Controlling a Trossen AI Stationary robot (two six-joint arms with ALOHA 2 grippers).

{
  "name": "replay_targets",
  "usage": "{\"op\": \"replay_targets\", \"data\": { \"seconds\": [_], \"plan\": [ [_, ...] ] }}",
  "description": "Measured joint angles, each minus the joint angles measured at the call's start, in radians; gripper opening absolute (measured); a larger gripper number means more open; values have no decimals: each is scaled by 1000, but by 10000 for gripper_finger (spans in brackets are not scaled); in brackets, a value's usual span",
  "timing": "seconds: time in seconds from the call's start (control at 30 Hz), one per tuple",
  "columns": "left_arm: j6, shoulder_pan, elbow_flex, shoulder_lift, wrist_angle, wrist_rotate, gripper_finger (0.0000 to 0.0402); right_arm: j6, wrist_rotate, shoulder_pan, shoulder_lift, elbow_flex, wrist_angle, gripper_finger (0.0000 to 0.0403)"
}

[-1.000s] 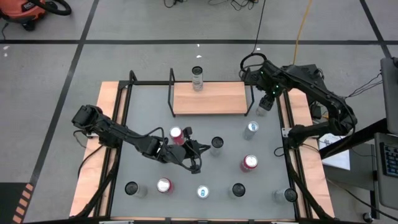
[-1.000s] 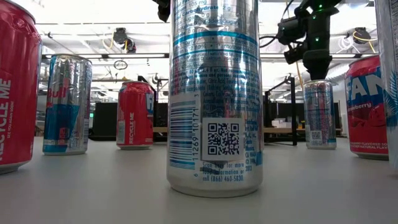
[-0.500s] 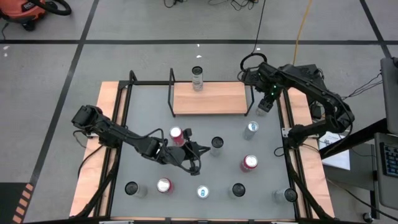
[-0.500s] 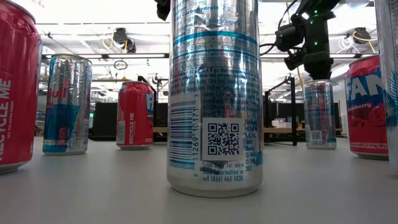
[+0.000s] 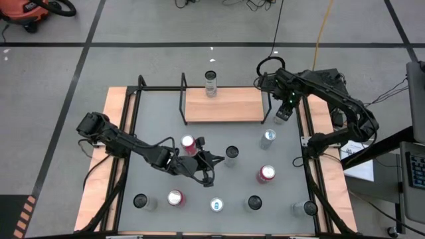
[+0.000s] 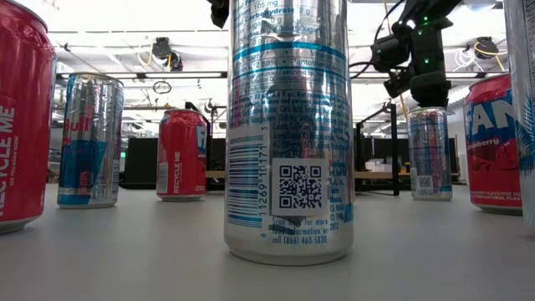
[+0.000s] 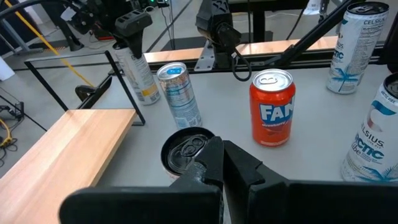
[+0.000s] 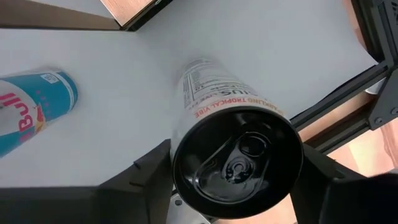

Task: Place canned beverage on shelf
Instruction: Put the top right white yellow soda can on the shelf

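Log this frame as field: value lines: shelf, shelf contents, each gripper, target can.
shelf: light-wood board with black rod frames, at the table's far edge
shelf contents: one silver can upright near the far edge
right gripper: lowered over the black-topped can by the shelf's right end, fingers on both sides of its top; contact unclear
target can: upright on the grey table, not on the shelf
left gripper: shut, holding nothing, mid-table beside a black-topped can
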Motion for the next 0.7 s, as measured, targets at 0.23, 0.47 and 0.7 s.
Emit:
{"op": "replay_targets", "data": {
  "seconds": [0.23,0.47,0.7],
  "plan": [
    [0,0,0,0,0,0,5,36,48,10,-37,-2,-22,206],
    [1,0,0,0,0,0,5,39,48,10,-90,-2,-38,206],
    [4,3,0,0,2,-2,5,68,44,37,-159,-2,-99,206]
  ]
}}
